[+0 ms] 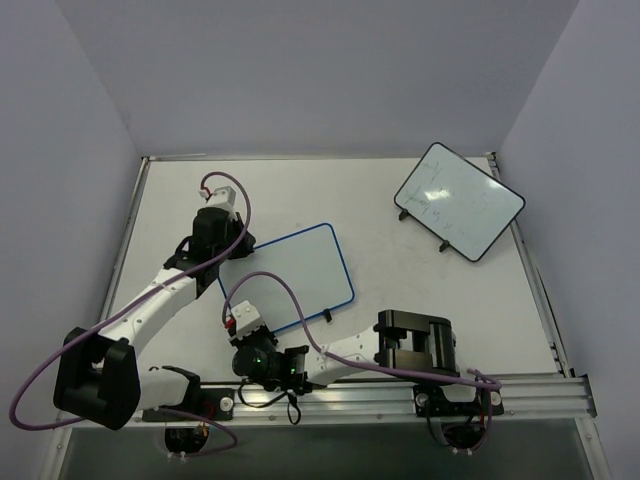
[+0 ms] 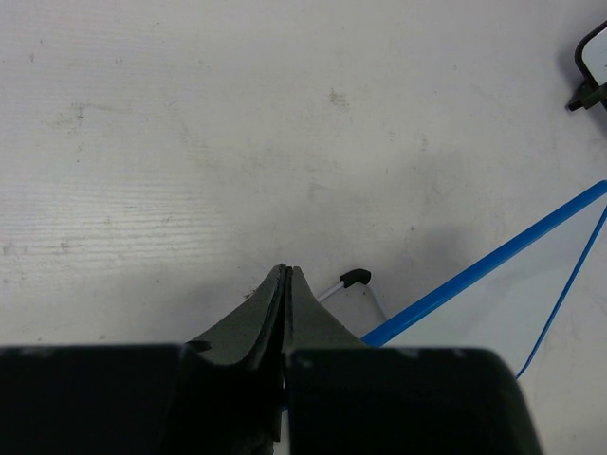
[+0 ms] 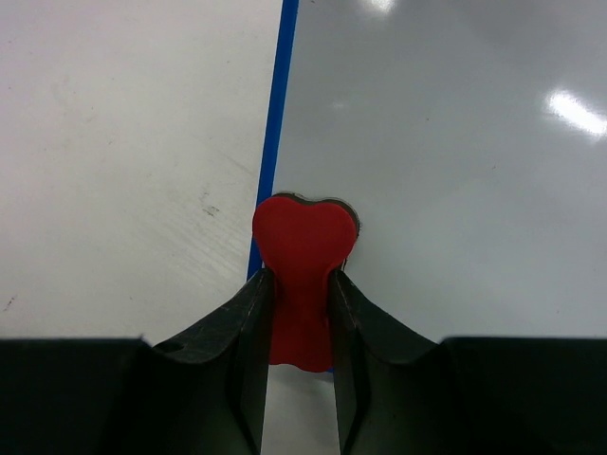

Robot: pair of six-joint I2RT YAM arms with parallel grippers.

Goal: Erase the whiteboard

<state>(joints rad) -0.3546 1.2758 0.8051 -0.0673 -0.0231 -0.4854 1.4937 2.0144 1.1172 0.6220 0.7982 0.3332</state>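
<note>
The right gripper [image 3: 302, 284] is closed on a red eraser [image 3: 303, 242], with the whiteboard [image 3: 446, 190] and its blue rim [image 3: 277, 114] just ahead. The left gripper [image 2: 285, 284] is closed and empty, the whiteboard at its right. The eraser may catch the rim and shove the unheld whiteboard.

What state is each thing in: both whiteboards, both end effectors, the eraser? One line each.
blue-rimmed whiteboard: no marks visible.
black-rimmed whiteboard: faint marks.
left end effector: shut, empty.
red heart-shaped eraser: gripped, at the blue rim.
right end effector: shut on red heart-shaped eraser.
</note>
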